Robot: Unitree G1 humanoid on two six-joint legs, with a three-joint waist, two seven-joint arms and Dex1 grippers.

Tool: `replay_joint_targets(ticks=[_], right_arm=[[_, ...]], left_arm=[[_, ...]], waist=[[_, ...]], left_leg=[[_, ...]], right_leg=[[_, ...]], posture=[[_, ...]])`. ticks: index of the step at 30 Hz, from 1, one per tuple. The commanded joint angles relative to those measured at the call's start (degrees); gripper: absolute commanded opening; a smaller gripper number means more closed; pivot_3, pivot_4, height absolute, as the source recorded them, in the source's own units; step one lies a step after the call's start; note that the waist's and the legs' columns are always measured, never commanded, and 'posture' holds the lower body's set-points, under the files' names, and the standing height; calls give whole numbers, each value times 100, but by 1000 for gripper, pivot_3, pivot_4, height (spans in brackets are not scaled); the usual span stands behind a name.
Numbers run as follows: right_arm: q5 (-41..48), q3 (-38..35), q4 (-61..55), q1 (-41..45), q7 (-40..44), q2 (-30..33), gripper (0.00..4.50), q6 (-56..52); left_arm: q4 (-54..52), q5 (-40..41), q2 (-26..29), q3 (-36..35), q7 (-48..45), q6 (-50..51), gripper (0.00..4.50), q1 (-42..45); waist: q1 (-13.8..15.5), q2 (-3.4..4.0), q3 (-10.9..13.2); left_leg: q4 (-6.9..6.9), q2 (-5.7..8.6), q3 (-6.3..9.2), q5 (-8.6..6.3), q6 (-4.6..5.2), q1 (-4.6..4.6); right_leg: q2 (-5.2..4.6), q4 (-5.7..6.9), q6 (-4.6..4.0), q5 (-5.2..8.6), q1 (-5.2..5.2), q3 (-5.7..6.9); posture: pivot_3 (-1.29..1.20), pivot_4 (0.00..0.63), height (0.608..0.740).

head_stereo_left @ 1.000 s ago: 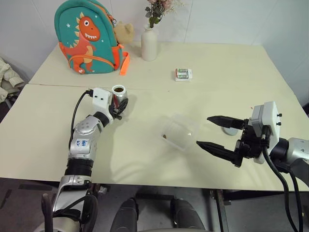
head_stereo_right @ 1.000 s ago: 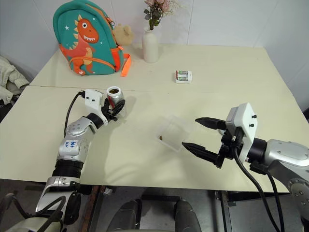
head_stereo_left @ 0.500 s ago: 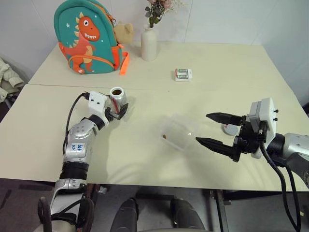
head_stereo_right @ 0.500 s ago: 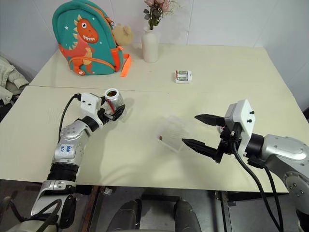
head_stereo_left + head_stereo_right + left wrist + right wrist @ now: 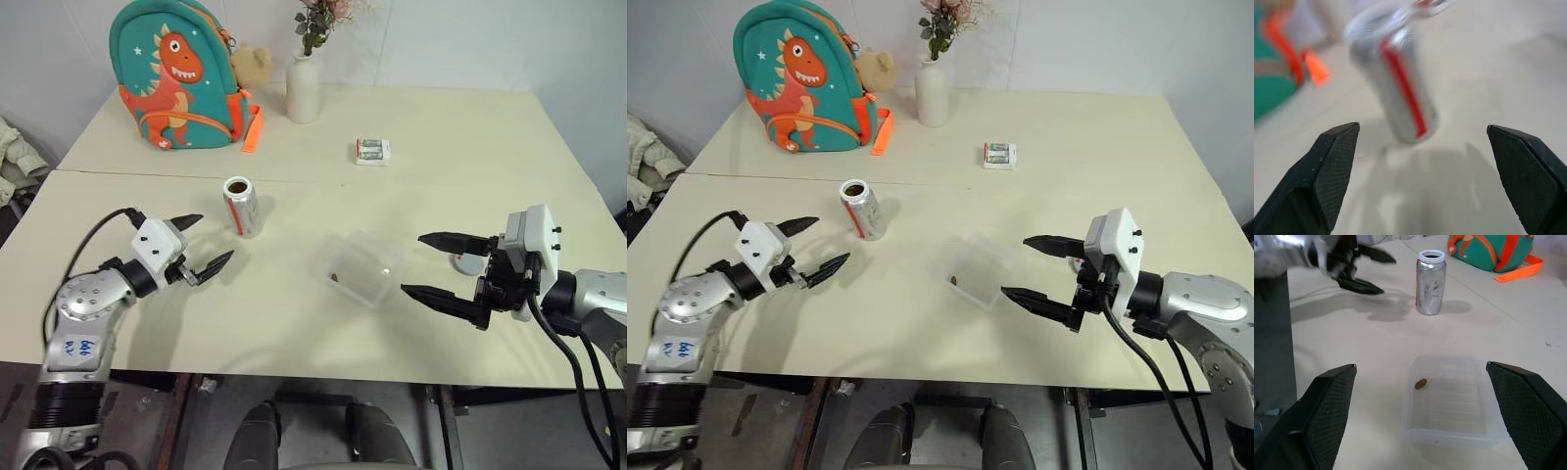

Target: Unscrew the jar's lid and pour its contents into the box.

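Silver, lidless jar (image 5: pixel 241 206) stands upright on our cream worktop (image 5: pixel 294 313), beside the clear rounded box (image 5: pixel 362 266). Left tool (image 5: pixel 201 245) and right tool (image 5: pixel 431 266) reach level, wide open, empty.

Head stereo pair looks down over the counter (image 5: pixel 411 117); left wrist camera faces the jar (image 5: pixel 1430 282), right one the clear box.
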State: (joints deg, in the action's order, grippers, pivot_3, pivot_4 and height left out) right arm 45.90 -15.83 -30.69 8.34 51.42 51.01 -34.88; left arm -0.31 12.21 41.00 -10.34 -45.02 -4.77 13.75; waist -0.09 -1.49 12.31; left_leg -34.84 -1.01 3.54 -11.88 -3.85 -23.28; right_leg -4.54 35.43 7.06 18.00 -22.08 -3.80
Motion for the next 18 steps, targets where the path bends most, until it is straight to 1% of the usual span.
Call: replay_joint_targets(ticks=[1, 4, 8, 13, 18], right_arm=[[-242, -24, 197, 109, 443, 186, 4500, 374], [-431, -51, 412, 172, 755, 291, 4500, 583], [-578, -76, 515, 156, 968, 349, 4500, 729], [-666, -51, 456, 98, 903, 206, 4500, 783], [-711, -50, 535, 204, 781, 105, 4500, 804]], left_arm=[[-72, 302, 358, 54, -866, -493, 4451, 252], [1, 634, 530, 78, -1453, -431, 4451, 420], [86, 883, 605, 68, -1798, -166, 4451, 577], [109, 905, 510, 79, -1863, -14, 4451, 591], [-146, 980, 463, 41, -1799, 226, 4451, 374]], waist=[[0, 2, -1], [-13, 2, -1], [-25, 2, -1], [-22, 2, -1], [-39, 2, -1]], left_leg=[[3, -1, -7, 1, 2, 0], [13, -12, -28, 0, 4, 1], [32, -18, -43, -3, 11, 1], [58, -27, -44, -4, 12, -11], [61, -52, -51, -5, 11, -5]], right_leg=[[-2, -13, -7, -5, 4, -1], [-4, -46, -23, -15, 12, -3], [-2, -61, -18, -17, 8, -11], [15, -27, 84, -67, -38, -13], [41, -19, 80, -65, -40, -16]], posture=[[0, 150, 740], [0, 150, 740], [0, 150, 740], [0, 150, 740], [0, 150, 740]])
